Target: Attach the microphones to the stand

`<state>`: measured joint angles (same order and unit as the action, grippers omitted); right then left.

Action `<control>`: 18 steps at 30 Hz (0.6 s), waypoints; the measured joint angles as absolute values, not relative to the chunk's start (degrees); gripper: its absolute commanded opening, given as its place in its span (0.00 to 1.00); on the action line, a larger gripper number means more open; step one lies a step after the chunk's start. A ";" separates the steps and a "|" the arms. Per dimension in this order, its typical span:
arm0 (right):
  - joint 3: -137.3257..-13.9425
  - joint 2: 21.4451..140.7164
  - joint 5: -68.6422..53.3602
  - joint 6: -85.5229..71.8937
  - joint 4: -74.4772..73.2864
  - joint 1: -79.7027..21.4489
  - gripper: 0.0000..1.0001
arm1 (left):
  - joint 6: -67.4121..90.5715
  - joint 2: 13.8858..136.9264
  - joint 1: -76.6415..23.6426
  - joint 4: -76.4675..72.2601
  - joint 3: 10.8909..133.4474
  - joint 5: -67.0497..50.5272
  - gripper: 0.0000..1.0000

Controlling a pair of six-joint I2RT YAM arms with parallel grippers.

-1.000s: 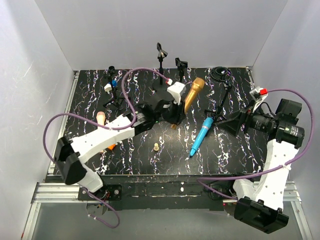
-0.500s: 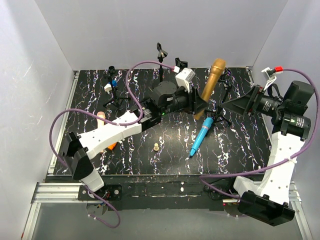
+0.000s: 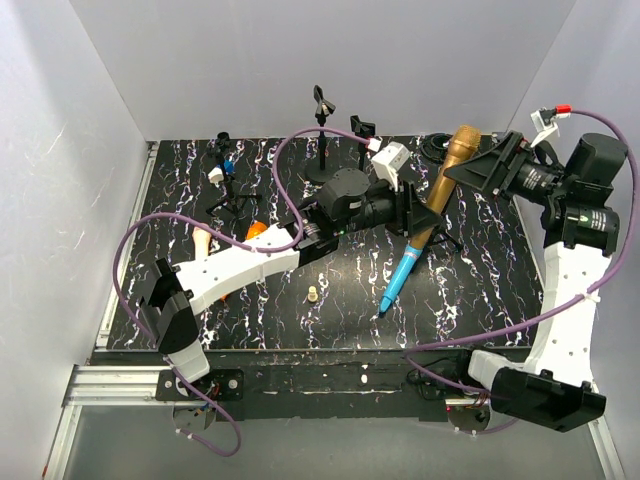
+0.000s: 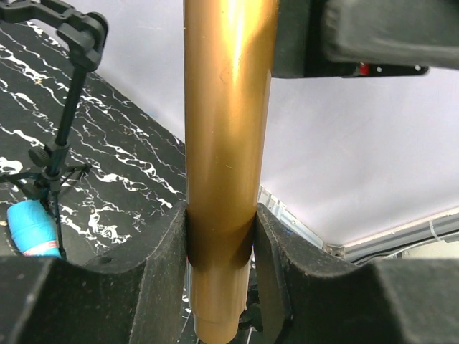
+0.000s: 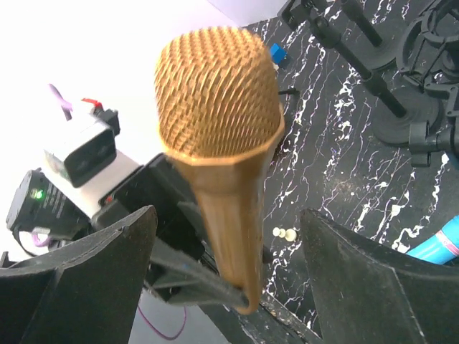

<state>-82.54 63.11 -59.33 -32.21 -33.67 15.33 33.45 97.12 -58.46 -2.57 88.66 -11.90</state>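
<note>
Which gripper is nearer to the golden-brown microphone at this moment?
Left. The left gripper is clamped on the golden-brown microphone, low on its body; the right gripper stands open around its head, not touching.

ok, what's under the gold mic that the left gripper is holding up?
The light blue microphone lies on the table below the tail of the gold microphone, with a black tripod stand beside it. The left gripper and the mic itself hide the spot directly beneath.
</note>
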 measured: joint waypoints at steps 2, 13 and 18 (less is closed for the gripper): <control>-83.64 64.25 -57.52 -32.40 -34.24 14.17 0.82 | 33.47 97.12 -58.87 -3.14 88.66 -12.25 0.00; -84.97 65.87 -54.83 -33.54 -34.57 11.90 0.50 | 33.23 97.95 -59.81 -3.62 88.75 -13.04 0.00; -84.97 66.26 -53.91 -31.24 -34.04 12.03 0.15 | 34.39 98.43 -59.81 -4.78 89.30 -13.54 0.00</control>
